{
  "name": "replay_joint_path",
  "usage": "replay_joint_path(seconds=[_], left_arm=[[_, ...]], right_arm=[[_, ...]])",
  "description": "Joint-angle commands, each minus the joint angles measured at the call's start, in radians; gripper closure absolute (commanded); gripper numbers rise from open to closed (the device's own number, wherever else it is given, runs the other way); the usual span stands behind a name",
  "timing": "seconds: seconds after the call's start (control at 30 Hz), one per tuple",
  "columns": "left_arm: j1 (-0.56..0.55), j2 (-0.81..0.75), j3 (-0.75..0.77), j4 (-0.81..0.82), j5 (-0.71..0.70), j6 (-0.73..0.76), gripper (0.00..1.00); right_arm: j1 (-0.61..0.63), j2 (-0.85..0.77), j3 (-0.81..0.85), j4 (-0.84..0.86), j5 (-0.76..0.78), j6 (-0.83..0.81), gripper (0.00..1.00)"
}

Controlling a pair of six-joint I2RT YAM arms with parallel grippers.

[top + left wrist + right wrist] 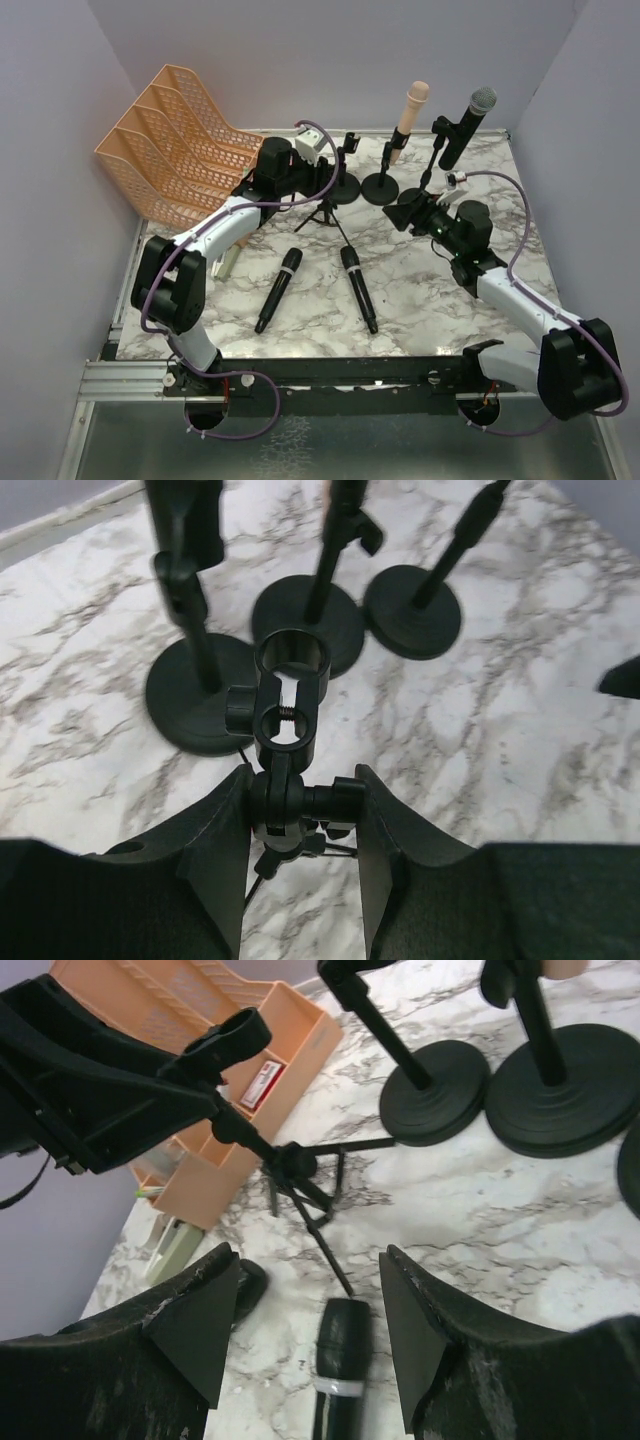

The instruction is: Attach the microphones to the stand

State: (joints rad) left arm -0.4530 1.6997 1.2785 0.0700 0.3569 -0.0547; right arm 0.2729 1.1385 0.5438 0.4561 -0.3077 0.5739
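Where the right gripper (308,1260) hangs partly open, a black microphone (340,1360) lies flat between its fingertips. It is cut off by the frame edge, its long axis aimed at the tripod stand (290,1165). A second black microphone (248,1285) is mostly hidden behind one finger. The left gripper (303,780) pinches the tripod's clip joint (290,715). A pink microphone (410,118) and a mesh-headed microphone (468,125) sit head-up in clips beyond both grippers.

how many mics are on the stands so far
Half done. The pale pink microphone and the black microphone with silver-grey mesh head sit in stand clips. The left fingers grip the black tripod stand's empty clip. Two all-black microphones lie on the marble table; the right fingers are open.
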Motion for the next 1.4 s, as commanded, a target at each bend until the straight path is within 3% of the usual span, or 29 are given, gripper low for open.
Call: replay_joint_path(seconds=[0.0, 0.13, 0.63, 1.1, 1.37], left_arm=[[-0.016, -0.066, -0.021, 0.225, 0.235, -0.165, 0.76], [-0.054, -0.067, -0.017, 0.24, 0.237, -0.223, 0.76], [-0.177, 0.005, -0.006, 0.31, 0.194, -0.316, 0.79], [-0.183, 0.05, 0.002, 0.361, 0.204, -0.365, 0.79], [-0.184, 0.067, -0.006, 0.366, 0.213, -0.367, 0.79]], right_arm=[[0.036, 0.048, 0.083, 0.01, -0.048, 0.083, 0.37], [0.057, 0.111, 0.176, -0.121, -0.002, 0.136, 0.39], [0.062, 0.118, 0.176, -0.172, -0.025, 0.15, 0.52], [0.062, 0.082, 0.098, -0.039, -0.046, 0.069, 0.46], [0.062, 0.142, 0.117, 0.037, -0.058, -0.04, 0.54]])
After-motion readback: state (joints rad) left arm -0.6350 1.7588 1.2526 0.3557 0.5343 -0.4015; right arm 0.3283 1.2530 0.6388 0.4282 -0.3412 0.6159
